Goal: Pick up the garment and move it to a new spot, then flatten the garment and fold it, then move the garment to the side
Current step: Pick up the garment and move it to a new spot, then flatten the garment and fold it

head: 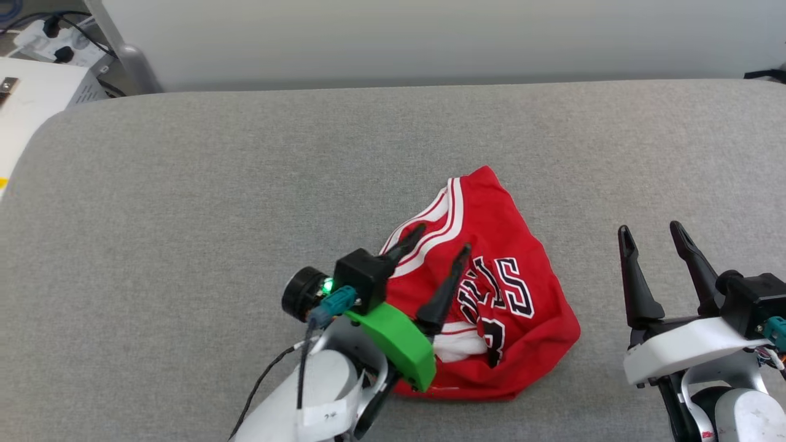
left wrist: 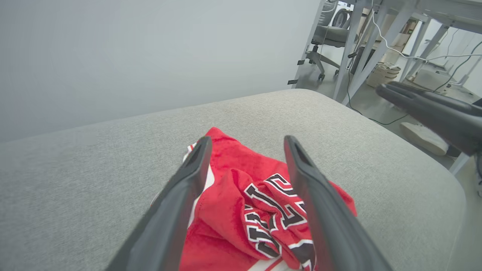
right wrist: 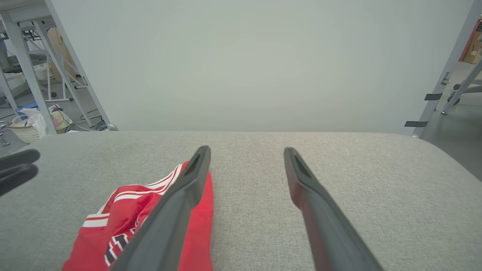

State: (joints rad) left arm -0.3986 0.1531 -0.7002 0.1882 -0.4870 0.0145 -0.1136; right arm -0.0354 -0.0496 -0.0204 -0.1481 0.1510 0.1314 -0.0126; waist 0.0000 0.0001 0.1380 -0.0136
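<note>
Largest, a grey woven pad (head: pixel 184 215), running edge to edge across the head view below a pale wall (head: pixel 430 37).

Next, the garment (head: pixel 503 245), lying crumpled in a rough heap on the pad, just right of centre and in the lower half of the head view. Red cloth, with red-white striped trim along its upper left edge, black white-outlined letters twisted across the middle, and a patch of white at the lower left. In the right wrist view, at the lower left, partly behind one finger.

Then the left gripper (head: pixel 443 239), reaching up from the bottom centre of the head view and standing over the garment's left part. Jaws spread wide, clamping nothing, with red cloth and lettering showing between the fingers in the left wrist view. Not touching the cloth, but well above it.

The right gripper (head: pixel 651 228), at the lower right, well apart from the garment, over bare pad. Jaws likewise wide apart and empty.

Smaller: a green bracket (head: pixel 399 337) behind the left gripper's fingers; a white power strip (head: pixel 55 37) with black plugs in the upper left corner; a small green light (head: pixel 328 285) left of the bracket.
</note>
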